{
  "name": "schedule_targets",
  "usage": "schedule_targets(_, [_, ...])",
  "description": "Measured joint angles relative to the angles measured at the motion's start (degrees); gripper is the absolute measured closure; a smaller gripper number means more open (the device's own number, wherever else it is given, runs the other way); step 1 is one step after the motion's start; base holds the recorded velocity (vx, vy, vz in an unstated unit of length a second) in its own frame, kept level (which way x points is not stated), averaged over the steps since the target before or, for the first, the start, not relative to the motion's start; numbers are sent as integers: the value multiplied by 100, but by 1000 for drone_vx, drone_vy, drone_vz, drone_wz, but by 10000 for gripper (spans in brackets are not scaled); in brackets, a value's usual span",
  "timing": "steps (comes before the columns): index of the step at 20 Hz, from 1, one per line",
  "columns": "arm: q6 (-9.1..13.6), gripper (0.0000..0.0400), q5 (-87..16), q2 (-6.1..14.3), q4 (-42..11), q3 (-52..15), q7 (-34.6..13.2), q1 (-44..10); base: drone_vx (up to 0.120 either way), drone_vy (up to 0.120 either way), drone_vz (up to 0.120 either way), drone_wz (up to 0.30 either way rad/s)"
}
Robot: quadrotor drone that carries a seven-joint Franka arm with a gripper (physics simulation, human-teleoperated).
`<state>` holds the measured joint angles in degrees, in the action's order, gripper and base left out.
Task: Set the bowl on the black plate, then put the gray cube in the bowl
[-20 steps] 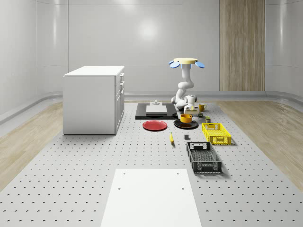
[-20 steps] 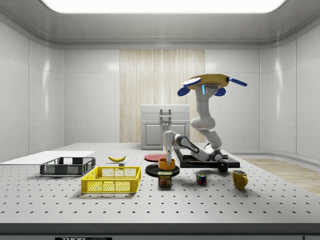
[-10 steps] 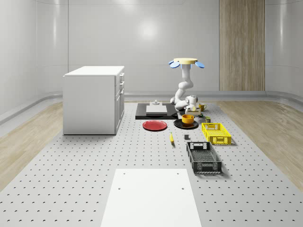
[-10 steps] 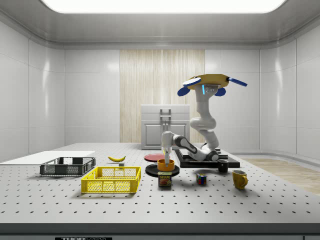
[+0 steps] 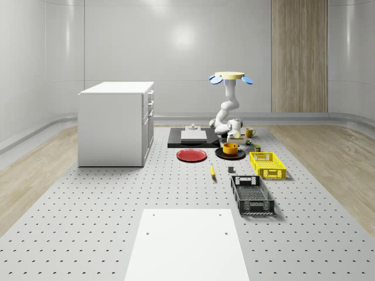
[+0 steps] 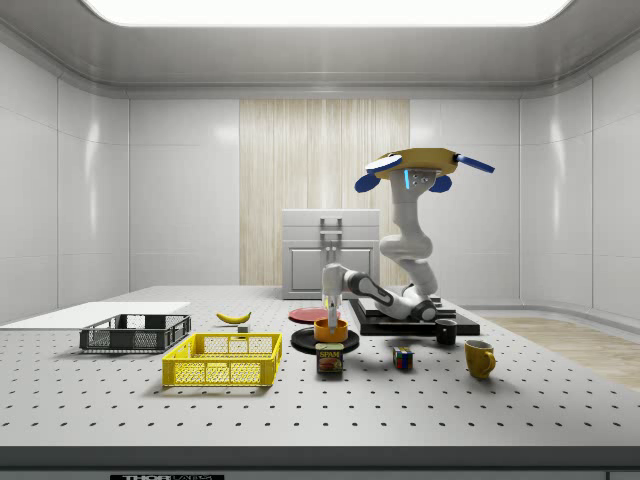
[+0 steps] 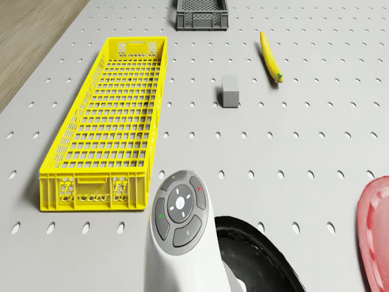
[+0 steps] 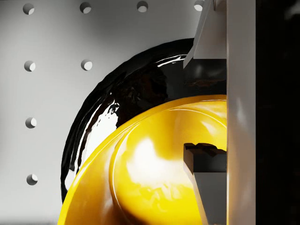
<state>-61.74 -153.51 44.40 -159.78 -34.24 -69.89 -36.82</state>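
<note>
The orange-yellow bowl (image 5: 230, 148) (image 6: 331, 329) (image 8: 140, 173) sits on the black plate (image 5: 222, 155) (image 6: 303, 342) (image 8: 103, 122) (image 7: 267, 249). My gripper (image 5: 232, 138) (image 6: 329, 310) (image 8: 185, 105) hangs just over the bowl and is open. One finger (image 8: 206, 42) is outside the rim and the other (image 8: 201, 161) is inside. The small gray cube (image 5: 231, 170) (image 7: 229, 91) lies on the table between the banana and the yellow basket, well away from the gripper. The drone (image 5: 229, 76) (image 6: 420, 165) hovers behind the plate, its arm bent down to it.
A red plate (image 5: 191, 155) (image 7: 374, 225) lies beside the black one. A yellow basket (image 5: 268, 165) (image 7: 109, 121), black crate (image 5: 252, 194), banana (image 5: 212, 171) (image 7: 271, 56), can (image 6: 330, 359), colored cube (image 6: 403, 357) and mugs (image 6: 480, 357) stand around. A white cabinet (image 5: 117, 123) is at the whole-scene view's left.
The bowl has shifted slightly and sunk onto the black plate. The arm's wrist has come down a little with it. The drone has kept its place.
</note>
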Motion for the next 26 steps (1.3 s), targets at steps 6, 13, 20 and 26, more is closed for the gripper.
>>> schedule_targets(6, [72, 36, 253, 23, -58, -290, -58, -181, 0, 0, 87, 0])
schedule_targets(13, [65, 6, 485, 93, -80, -551, -187, -396, 114, -63, 109, 0])
schedule_targets(20, [-15, 1, 677, 202, -68, -757, -328, -601, 120, -120, 0, 0])
schedule_targets(26, [-99, 0, 828, 305, -52, -915, -448, -768, 120, -27, 0, 0])
